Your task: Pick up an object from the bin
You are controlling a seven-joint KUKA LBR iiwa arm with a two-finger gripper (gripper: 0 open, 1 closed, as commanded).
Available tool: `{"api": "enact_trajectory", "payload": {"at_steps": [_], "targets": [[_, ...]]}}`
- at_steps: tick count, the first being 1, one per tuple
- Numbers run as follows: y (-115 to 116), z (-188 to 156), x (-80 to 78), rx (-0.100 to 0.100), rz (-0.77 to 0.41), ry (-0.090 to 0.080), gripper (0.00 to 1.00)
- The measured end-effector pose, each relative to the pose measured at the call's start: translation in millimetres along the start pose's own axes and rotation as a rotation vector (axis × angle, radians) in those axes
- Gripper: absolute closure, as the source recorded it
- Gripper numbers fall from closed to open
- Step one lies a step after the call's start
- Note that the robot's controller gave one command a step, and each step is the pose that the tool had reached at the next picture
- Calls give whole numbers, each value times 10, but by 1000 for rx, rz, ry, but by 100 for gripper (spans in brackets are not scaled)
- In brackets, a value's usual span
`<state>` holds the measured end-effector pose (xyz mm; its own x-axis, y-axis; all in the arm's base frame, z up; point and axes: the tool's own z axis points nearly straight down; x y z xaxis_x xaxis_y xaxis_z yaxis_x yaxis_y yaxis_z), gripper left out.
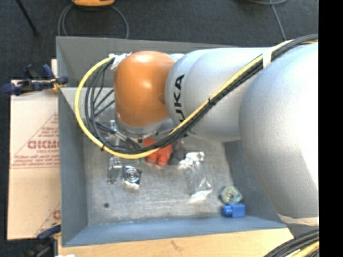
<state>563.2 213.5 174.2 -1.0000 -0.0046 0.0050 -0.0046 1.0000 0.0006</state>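
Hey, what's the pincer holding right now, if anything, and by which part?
It cannot be told. The pincer sits low under the arm's orange cover, beside a shiny metal piece; whether it grips that piece is unclear.

red-orange piece [161, 155] mid-frame, partly hidden. shiny silver round part [131, 177] lower left of it. crumpled clear wrap [196, 171] to its right. blue block [233, 211] lower right, greenish disc [230, 195] just above it.

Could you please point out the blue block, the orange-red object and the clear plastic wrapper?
blue block [233, 210]: camera view, its top face.
orange-red object [161, 155]: camera view, its visible middle.
clear plastic wrapper [198, 186]: camera view, its crumpled middle.
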Motion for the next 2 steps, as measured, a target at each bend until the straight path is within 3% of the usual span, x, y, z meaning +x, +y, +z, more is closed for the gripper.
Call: {"api": "enact_trajectory", "payload": {"at_steps": [1,2], "targets": [[-557,893,-70,3,-289,-4,0],[-867,998,-337,-5,-227,-16,0]]}}
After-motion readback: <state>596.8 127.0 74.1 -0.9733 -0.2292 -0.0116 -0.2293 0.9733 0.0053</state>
